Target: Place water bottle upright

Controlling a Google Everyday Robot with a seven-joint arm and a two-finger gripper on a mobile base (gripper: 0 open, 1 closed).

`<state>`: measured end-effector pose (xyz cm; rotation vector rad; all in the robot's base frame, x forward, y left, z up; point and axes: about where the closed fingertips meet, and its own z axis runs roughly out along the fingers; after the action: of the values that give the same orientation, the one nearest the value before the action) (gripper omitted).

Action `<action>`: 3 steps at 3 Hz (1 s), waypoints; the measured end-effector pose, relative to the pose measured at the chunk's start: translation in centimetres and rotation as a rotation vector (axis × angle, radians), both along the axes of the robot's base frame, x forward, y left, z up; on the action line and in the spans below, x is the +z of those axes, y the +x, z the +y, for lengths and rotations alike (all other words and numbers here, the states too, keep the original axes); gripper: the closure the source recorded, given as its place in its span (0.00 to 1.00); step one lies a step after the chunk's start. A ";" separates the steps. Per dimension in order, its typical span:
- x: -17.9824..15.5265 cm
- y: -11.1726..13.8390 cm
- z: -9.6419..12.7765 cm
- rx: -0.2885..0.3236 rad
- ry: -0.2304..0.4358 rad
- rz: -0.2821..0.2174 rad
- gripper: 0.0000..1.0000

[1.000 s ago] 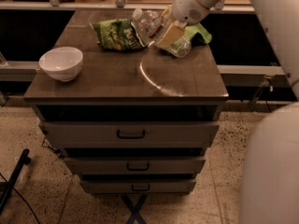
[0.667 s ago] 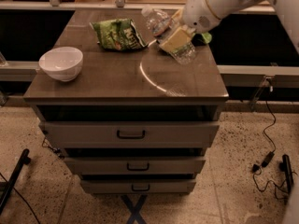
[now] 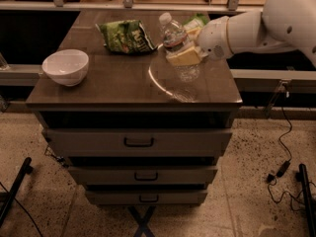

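The water bottle is clear ribbed plastic with a white cap, and it is tilted with the cap toward the upper left. It hangs over the right half of the brown table top, its bottom close to the surface. My gripper reaches in from the right on a white arm, and its pale fingers are shut around the bottle's middle.
A white bowl sits at the table's left edge. A green chip bag lies at the back centre, and another green bag lies behind the gripper. Drawers are below the top. Cables lie on the floor to the right.
The arm has drawn back to the right and lifted the bottle's cap end, so the bottle stands steeper and sits nearer the middle of the table than before.
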<state>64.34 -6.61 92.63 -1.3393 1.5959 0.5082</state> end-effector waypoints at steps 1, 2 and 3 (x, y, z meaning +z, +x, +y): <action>0.4 1.1 -0.2 -0.025 0.122 -0.081 1.00; 0.1 2.1 -0.2 -0.036 0.231 -0.098 1.00; -0.4 2.7 0.4 -0.023 0.272 -0.109 1.00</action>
<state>67.09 -6.19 92.19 -1.1237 1.3961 0.6043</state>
